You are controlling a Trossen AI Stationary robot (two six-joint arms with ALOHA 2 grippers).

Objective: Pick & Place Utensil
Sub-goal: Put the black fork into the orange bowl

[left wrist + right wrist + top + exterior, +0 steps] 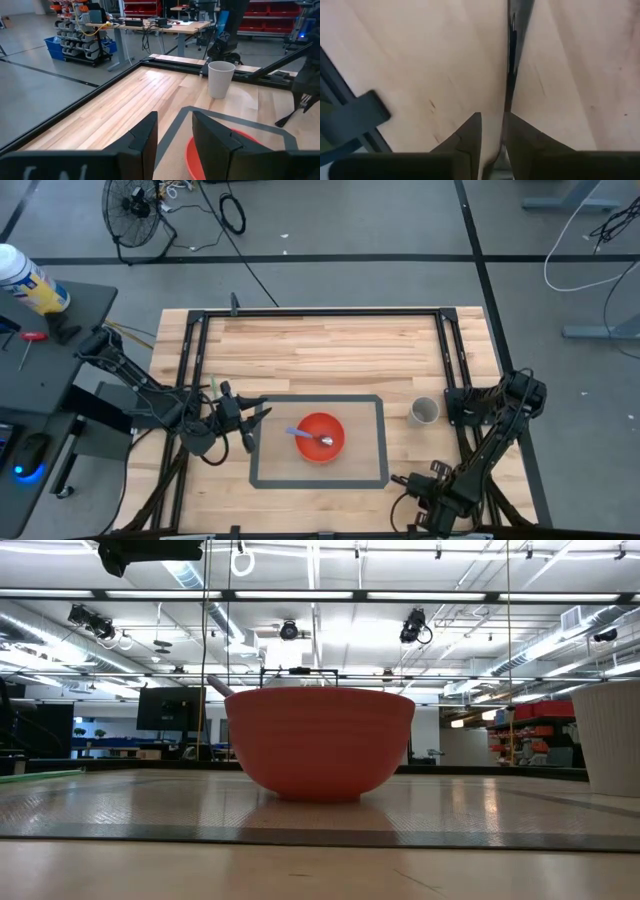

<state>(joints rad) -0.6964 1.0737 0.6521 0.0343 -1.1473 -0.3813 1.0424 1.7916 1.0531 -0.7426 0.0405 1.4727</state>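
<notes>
A blue-handled metal spoon (312,438) rests delivered in the round red bowl (320,437) mid-tabletop; the left end effector (255,423), fingers parted and empty, hovers beside it.

white cup (424,411), floor fan (133,208), perhaps spray can (30,278)

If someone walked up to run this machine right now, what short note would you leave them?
Left pincer: open, empty, just off the red bowl's left side.
Right pincer: parked low at the table's near right corner, holding nothing visible, fingers a narrow gap apart.
Spoon: lying inside the bowl, which sits within the taped rectangle.
White cup: upright, right of the rectangle, untouched.
Done: the spoon appears placed in the bowl.
Left: probably only pulling the left arm back.
</notes>
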